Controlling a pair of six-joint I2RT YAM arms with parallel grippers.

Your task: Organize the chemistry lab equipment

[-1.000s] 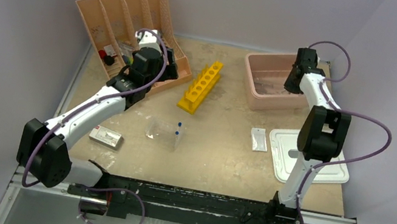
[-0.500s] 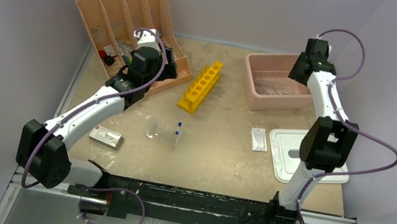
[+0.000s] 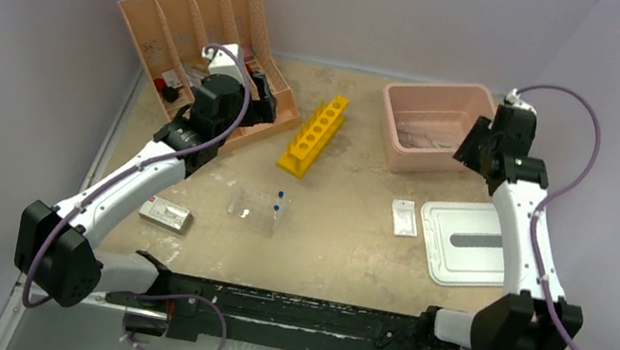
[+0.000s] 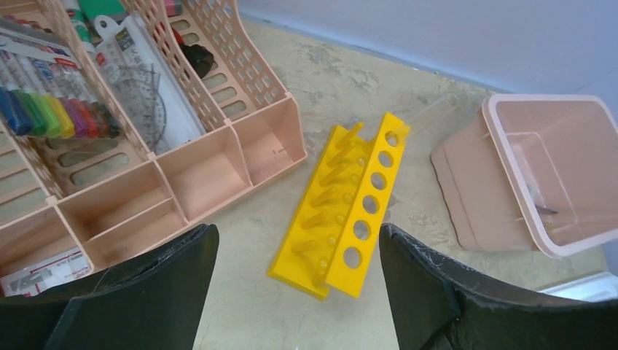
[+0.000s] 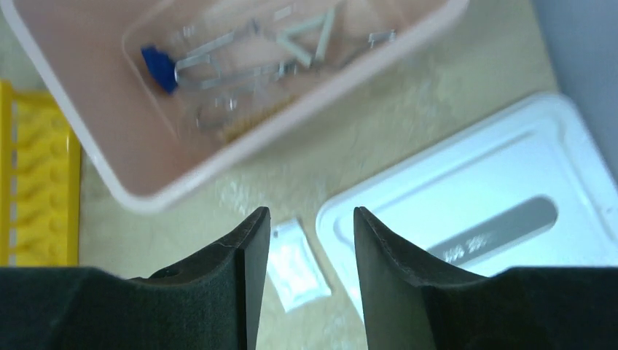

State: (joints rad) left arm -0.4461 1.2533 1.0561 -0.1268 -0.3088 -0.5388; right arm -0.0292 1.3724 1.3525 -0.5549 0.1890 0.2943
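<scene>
My left gripper (image 3: 262,111) is open and empty, over the front end of the peach organizer (image 3: 188,28); its wrist view (image 4: 295,233) shows the organizer, the yellow rack and the pink tub. My right gripper (image 3: 467,151) is open and empty, above the pink tub's right front corner; in its wrist view (image 5: 310,213) it hangs over the white packet (image 5: 295,266). The tub (image 5: 95,175) holds metal tongs (image 5: 218,69), a wire triangle (image 5: 310,33) and a blue-capped flask (image 5: 157,58). The white packet (image 3: 404,218) lies on the table. Blue-tipped pipettes (image 3: 275,207) lie mid-table in clear wrap. A small white-and-grey box (image 3: 166,212) lies at front left.
A yellow test-tube rack (image 3: 314,134) stands between organizer and pink tub (image 3: 392,122); it also shows in the left wrist view (image 4: 357,208). The white lid (image 3: 467,243) lies front right beside the packet. Markers and a protractor fill the organizer (image 4: 240,146).
My right arm has swung from over the tub's far right corner out to the right and toward the front. My left gripper has shifted slightly up.
</scene>
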